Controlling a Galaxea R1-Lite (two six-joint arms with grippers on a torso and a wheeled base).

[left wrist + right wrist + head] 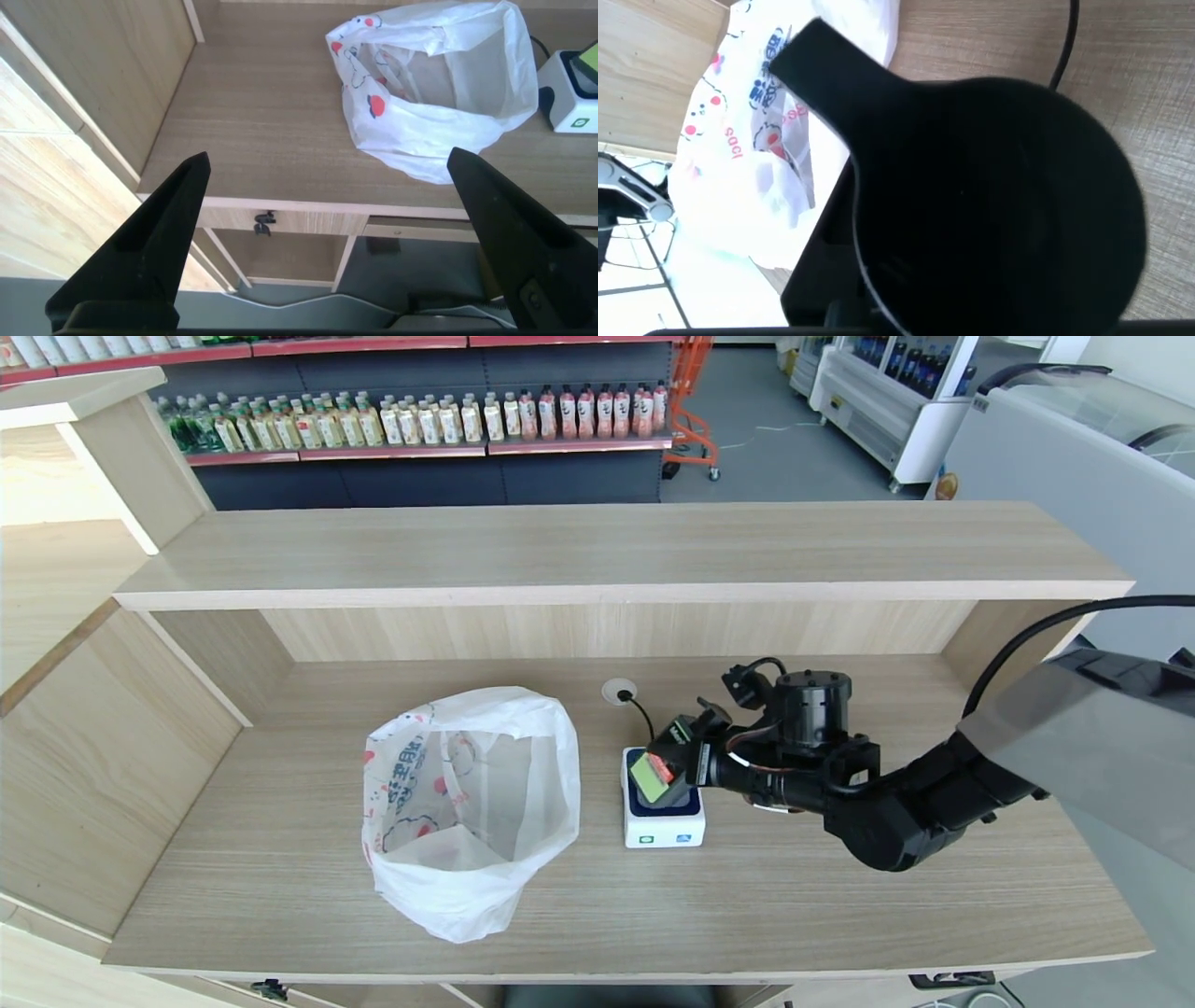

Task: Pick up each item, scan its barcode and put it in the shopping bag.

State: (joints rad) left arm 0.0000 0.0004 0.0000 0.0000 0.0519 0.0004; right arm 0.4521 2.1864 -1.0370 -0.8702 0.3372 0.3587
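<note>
Green pack (pixel 648 777) in claw (pixel 659 769) (over scanner (pixel 665 827))

left gripper (pixel 327 163): spread wide | shopping bag (pixel 439 93): agape on counter (pixel 262 121) | scanner (pixel 572 93): beside bag

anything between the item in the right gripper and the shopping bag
Nothing visible. The right gripper holds the small green item over the scanner. Only a strip of bare counter separates it from the shopping bag, whose mouth stands open.
</note>
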